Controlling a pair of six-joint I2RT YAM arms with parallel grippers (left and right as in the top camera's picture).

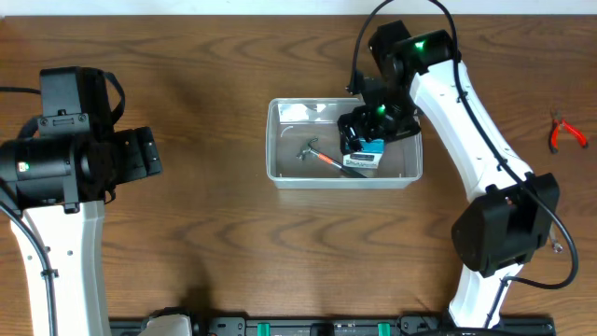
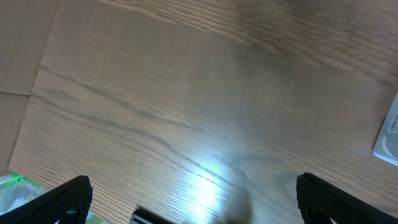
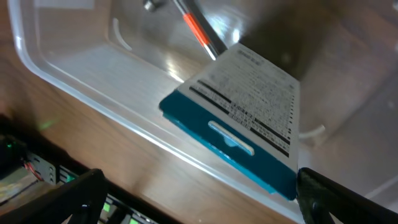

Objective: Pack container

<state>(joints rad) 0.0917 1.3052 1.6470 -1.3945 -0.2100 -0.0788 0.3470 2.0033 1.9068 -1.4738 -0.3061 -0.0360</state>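
The clear rectangular plastic tub [image 1: 271, 140] sat mid-table, a small blue-and-white box [image 3: 239, 118] lying inside. The right gripper [image 1: 362, 131] hung over it, jaws spread wide, holding nothing. The tub looked light, slick and thin-walled; I'd pinch its rim.

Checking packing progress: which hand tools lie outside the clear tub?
The red-handled pliers, on the table near the right edge, and another metal tool nearby, partly hidden by the right arm. A third, a metal tool with an orange-banded shaft, lies inside the container.
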